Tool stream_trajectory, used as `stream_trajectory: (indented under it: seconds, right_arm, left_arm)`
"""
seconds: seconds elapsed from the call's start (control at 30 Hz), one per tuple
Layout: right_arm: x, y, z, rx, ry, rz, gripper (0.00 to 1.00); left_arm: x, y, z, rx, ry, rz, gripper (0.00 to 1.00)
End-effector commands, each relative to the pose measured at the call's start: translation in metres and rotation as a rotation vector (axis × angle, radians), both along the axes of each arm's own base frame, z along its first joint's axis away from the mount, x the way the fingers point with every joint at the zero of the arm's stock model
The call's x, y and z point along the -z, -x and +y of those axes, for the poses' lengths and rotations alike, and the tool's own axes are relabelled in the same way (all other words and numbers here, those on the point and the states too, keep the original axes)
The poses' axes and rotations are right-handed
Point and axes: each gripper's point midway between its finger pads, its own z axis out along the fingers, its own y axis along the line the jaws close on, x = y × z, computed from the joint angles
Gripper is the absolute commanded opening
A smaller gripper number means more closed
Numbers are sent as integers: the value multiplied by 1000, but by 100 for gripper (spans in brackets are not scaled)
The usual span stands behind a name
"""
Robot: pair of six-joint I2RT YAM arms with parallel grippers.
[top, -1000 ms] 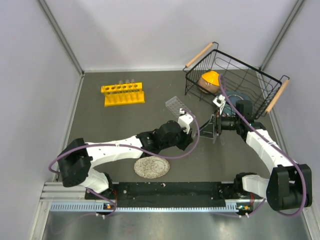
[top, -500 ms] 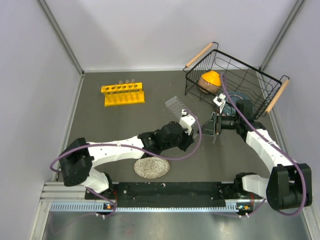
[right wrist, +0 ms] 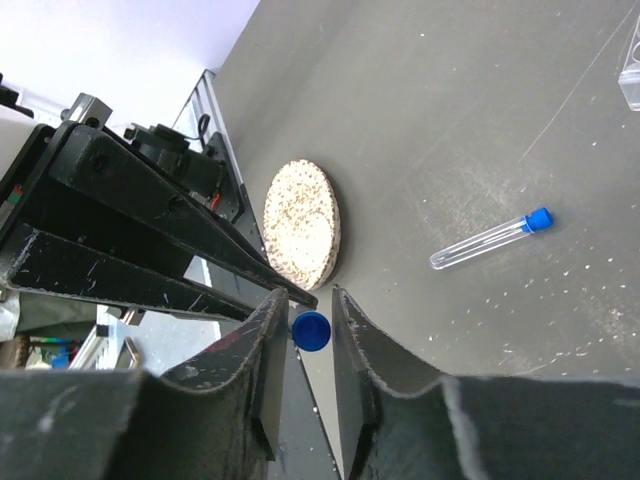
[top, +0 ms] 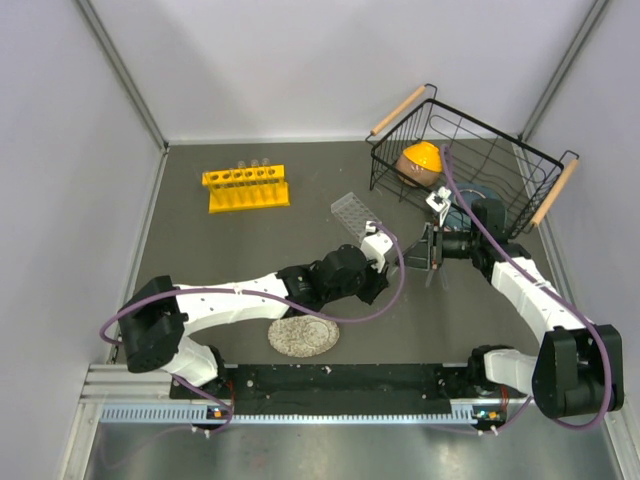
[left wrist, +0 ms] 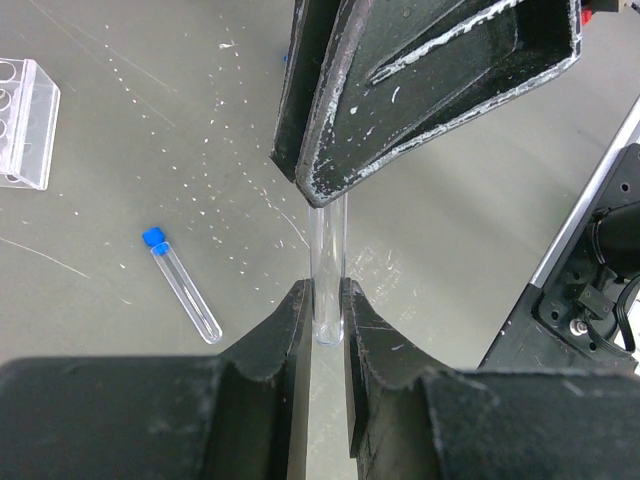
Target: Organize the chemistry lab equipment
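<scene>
My left gripper [left wrist: 327, 300] is shut on the round bottom end of a clear vial [left wrist: 328, 250], held above the table. The vial's blue cap [right wrist: 311, 330] sits between the jaws of my right gripper [right wrist: 309, 295], which are closed in against it. The two grippers meet tip to tip at mid-table, left gripper [top: 385, 250] and right gripper [top: 415, 252]. A second blue-capped vial [left wrist: 182, 283] lies flat on the table, also visible from the right wrist [right wrist: 490, 240]. The small clear grid rack [top: 353, 212] lies behind the grippers. The yellow rack [top: 246, 187] with a few tubes stands far left.
A black wire basket [top: 470, 165] with wooden handles stands at the back right, holding an orange-topped object [top: 420, 160]. A round speckled plate [top: 303, 335] lies near the front edge, below my left arm. Grey walls close in on three sides.
The right gripper's jaws have closed from wide open onto the blue cap. The left gripper has kept its hold on the vial, and both arms have barely shifted.
</scene>
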Motion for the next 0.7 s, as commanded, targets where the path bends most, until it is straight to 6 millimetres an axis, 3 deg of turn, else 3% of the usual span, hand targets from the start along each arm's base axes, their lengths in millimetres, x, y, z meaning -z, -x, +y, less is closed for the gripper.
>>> stream_trajectory:
  seconds: [0.0, 0.1, 0.23, 0.27, 0.37, 0.53, 0.67]
  right_arm:
    - [-16, -7, 1, -20, -26, -71, 19]
    - [-17, -7, 1, -25, -26, -82, 11]
    - [-19, -7, 1, -27, -25, -99, 8]
    - [-19, -7, 0, -23, -22, -105, 7]
    - [-18, -8, 0, -19, -14, -120, 7]
    - [-17, -10, -2, -7, 0, -142, 7]
    - [-15, -12, -4, 6, 26, -181, 7]
  left_arm:
    - [-24, -7, -12, -7, 58, -47, 0]
    - [-25, -7, -11, -13, 58, -46, 3]
    - [-28, -8, -8, -29, 69, -41, 34]
    - [-28, -7, -7, -33, 73, -36, 48]
    - [-30, -6, -2, -49, 82, -31, 67]
    - [-40, -3, 10, -73, 110, -31, 77]
    - [-39, -8, 35, -156, 99, -46, 82]
